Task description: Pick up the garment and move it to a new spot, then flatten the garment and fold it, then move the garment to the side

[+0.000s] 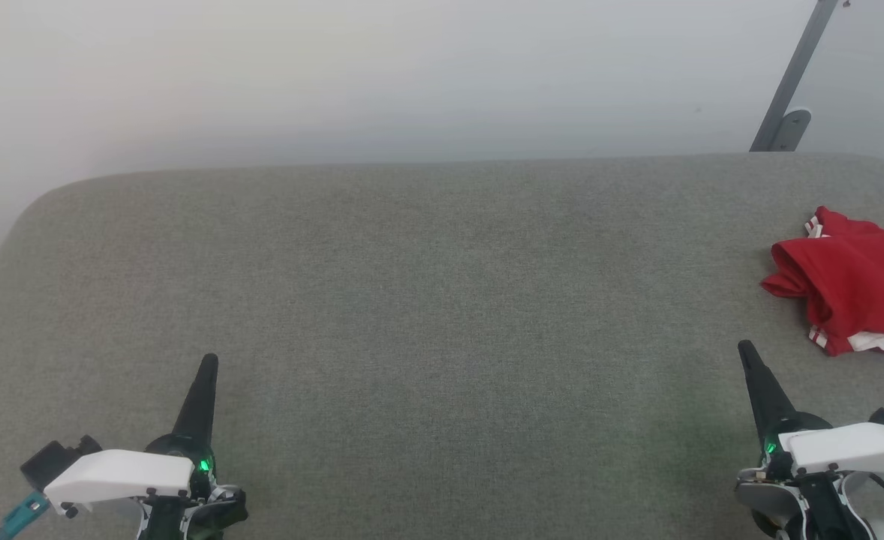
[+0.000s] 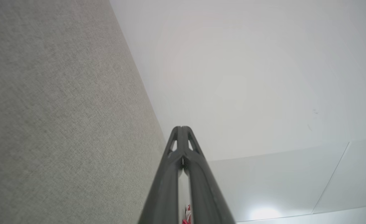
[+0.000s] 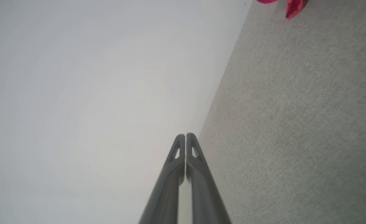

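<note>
Grey fabric surface (image 1: 442,300), garment (image 1: 855,285) far right

Soft, even light leaves the counter (image 1: 412,300) almost shadowless and washes the wall (image 1: 337,75) out pale. The green lamp (image 1: 771,448) on my right wrist tints the fabric beside it faintly. In my left wrist view a white glare patch (image 2: 263,214) sits low on the wall, and my fingers (image 2: 167,183) look soft, too near for focus. In my right wrist view the red jersey (image 3: 293,7) blurs pinkish at the top edge.
</note>
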{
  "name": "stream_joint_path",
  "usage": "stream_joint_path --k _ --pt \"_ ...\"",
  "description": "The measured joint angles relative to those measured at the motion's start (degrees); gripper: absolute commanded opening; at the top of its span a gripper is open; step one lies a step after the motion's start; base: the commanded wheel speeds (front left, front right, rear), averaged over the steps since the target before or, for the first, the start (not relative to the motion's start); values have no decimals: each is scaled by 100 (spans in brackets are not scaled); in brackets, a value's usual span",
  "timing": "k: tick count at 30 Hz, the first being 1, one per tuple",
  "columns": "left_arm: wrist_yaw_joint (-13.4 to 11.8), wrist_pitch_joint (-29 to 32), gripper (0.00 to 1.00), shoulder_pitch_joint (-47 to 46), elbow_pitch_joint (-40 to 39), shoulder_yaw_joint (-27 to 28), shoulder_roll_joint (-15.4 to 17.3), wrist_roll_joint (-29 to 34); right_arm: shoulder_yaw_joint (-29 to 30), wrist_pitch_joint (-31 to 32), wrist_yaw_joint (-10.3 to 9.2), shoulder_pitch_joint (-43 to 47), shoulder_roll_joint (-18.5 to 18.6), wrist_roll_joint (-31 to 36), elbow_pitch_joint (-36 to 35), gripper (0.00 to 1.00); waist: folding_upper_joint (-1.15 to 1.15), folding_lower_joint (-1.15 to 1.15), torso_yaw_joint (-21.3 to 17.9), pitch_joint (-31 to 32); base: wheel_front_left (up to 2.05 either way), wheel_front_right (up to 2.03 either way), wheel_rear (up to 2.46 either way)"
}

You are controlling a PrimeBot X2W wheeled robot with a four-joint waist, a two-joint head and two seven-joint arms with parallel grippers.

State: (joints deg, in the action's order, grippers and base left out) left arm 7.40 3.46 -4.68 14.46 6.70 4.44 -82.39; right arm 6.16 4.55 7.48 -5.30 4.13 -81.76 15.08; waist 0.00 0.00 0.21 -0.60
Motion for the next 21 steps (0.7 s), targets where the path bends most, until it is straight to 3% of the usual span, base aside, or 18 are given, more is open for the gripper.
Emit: stream_joint_path --k 21 --pt "0 209 0 -62 -22 -9 -116 -683 23 129 0 -61 -75 -722 -57 0 0 0 -14 29 0 0 0"
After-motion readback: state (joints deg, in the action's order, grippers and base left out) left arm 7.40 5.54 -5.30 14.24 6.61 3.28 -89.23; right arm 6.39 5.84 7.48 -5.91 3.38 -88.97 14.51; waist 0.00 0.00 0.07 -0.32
